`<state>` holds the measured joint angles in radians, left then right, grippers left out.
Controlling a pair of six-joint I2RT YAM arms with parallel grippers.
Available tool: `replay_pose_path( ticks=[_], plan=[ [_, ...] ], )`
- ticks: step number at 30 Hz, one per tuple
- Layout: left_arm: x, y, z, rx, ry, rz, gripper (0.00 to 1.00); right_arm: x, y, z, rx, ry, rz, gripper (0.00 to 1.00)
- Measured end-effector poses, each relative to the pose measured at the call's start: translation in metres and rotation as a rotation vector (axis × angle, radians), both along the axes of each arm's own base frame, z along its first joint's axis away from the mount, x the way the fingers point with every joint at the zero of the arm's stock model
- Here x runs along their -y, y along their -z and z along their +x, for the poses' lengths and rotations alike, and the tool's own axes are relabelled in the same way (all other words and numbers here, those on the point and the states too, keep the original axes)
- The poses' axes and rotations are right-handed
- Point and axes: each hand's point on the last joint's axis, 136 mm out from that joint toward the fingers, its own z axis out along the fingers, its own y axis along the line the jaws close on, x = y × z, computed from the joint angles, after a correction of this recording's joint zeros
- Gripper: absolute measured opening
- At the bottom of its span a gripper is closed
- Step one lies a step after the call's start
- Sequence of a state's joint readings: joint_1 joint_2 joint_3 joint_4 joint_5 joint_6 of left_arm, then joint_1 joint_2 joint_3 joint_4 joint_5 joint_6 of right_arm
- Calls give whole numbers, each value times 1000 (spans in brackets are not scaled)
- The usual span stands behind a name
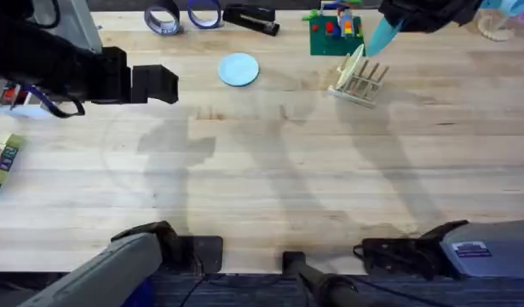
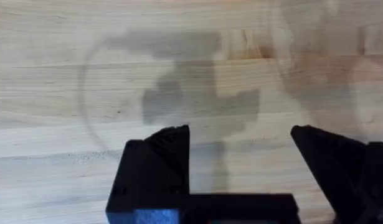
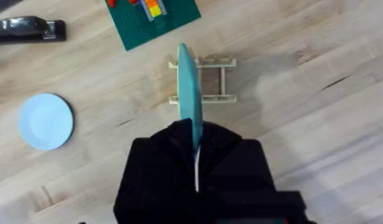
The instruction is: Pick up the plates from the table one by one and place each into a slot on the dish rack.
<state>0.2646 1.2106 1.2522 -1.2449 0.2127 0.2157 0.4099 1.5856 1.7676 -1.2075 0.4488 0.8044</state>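
Observation:
My right gripper (image 3: 196, 134) is shut on the bright teal plate (image 3: 188, 87), which it holds on edge just above the wooden dish rack (image 3: 210, 81). From overhead, the teal plate (image 1: 382, 36) hangs tilted under the right gripper (image 1: 400, 20), above the far side of the rack (image 1: 359, 78). The pale light-blue plate (image 1: 238, 69) lies flat on the table (image 1: 270, 179), left of the rack. My left gripper (image 1: 164, 83) hovers open at the left, its fingers (image 2: 160, 158) over bare wood.
A green baseplate (image 1: 334, 32) with small bricks sits right behind the rack. A black stapler (image 1: 251, 19) and two tape rolls (image 1: 164, 19) lie along the far edge. Coloured blocks (image 1: 2, 162) rest at the left edge.

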Motion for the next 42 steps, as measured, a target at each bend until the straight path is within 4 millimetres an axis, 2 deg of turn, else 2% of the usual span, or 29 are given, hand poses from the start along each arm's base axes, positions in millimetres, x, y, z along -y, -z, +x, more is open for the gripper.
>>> replay_pose_path(
  ticks=[6,11,17,28,42],
  plan=[
    [0,0,0,-1,0,0,994,2,1,-1,-3,13,4,30],
    [0,1,0,-3,0,-1,993,11,2,0,-7,50,18,30],
    [0,1,0,-3,0,-1,993,20,11,0,-47,98,56,30],
    [0,1,0,-3,0,-1,994,10,49,12,-157,96,49,30],
    [0,1,0,-3,0,-1,994,11,53,10,-176,96,44,30]
  ],
)
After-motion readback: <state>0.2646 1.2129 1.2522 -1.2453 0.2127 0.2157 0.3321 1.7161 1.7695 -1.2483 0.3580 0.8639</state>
